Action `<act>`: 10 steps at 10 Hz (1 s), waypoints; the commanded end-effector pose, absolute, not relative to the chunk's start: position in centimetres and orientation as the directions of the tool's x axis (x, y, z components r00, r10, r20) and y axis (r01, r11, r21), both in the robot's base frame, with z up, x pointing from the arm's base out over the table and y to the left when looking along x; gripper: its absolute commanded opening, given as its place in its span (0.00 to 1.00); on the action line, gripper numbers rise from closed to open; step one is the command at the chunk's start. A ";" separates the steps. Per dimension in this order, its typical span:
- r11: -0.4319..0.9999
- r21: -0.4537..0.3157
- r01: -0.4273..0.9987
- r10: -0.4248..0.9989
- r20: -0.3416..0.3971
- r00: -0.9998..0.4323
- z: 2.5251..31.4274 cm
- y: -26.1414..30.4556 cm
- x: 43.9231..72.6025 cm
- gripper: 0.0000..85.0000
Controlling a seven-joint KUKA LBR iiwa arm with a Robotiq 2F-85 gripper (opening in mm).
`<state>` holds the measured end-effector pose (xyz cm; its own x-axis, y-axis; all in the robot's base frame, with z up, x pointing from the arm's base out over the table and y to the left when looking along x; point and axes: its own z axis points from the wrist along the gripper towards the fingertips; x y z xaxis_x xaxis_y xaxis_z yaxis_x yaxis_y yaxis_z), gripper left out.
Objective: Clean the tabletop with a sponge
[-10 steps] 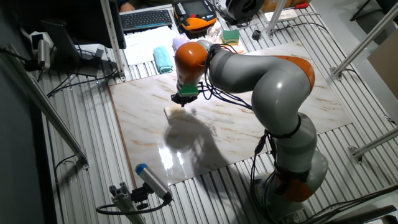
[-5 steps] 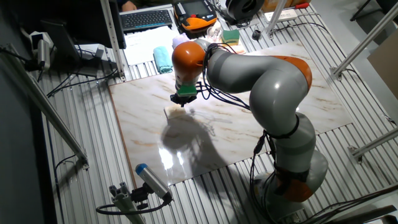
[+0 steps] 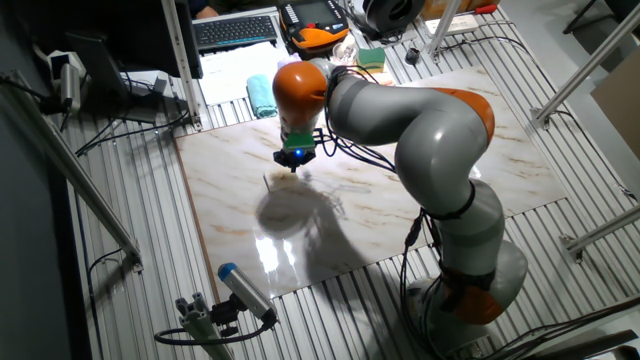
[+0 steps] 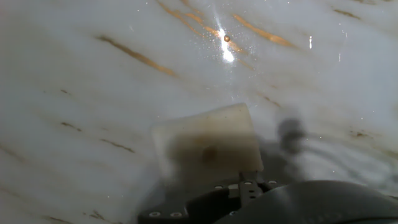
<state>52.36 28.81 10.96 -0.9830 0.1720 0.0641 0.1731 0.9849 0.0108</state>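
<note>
The sponge (image 3: 276,180), a small cream block, rests on the left half of the white marble-look tabletop (image 3: 230,210). My gripper (image 3: 292,163) stands low over the slab with its tip above the sponge's right end. In the hand view the sponge (image 4: 208,144) fills the middle, flat against the tabletop (image 4: 93,81) and partly shadowed. Its near edge runs under the dark hand body, where my gripper (image 4: 241,182) is shut above it. The fingers are mostly hidden. A bright glare spot lies on the slab beyond the sponge.
Behind the slab lie a folded teal cloth (image 3: 262,95), a green-and-yellow sponge (image 3: 372,58), a keyboard (image 3: 235,30) and an orange-black pendant (image 3: 315,25). A blue-capped tool (image 3: 243,290) sits on the ribbed metal at front left. Slanted metal bars (image 3: 90,200) stand at left.
The arm's orange joint has shifted slightly left, but the gripper has stayed in place over the slab. The sponge stays below the gripper's tip.
</note>
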 end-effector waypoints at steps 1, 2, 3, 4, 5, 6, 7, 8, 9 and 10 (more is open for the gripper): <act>0.985 0.003 0.172 0.172 0.061 -0.983 11.0 28.8 52.4 0.00; 0.985 -0.003 0.173 0.173 0.040 -0.984 11.0 28.8 52.4 0.00; 0.984 0.005 0.180 0.179 0.032 -0.983 11.0 28.8 52.4 0.00; 0.984 0.010 0.178 0.178 0.031 -0.984 11.0 28.8 52.4 0.00; 0.982 0.017 0.190 0.190 0.019 -0.982 10.3 29.0 52.4 0.00; 0.981 0.048 0.187 0.187 0.003 -0.982 9.7 29.1 52.7 0.00; 0.984 0.048 0.171 0.172 -0.013 -0.985 9.4 29.4 52.9 0.00; 0.986 0.039 0.160 0.161 -0.027 -0.987 9.3 29.6 52.9 0.00; 0.988 0.032 0.154 0.155 -0.048 -0.987 9.3 29.9 53.0 0.00; 0.993 0.034 0.117 0.119 -0.056 -0.991 9.4 30.0 53.0 0.00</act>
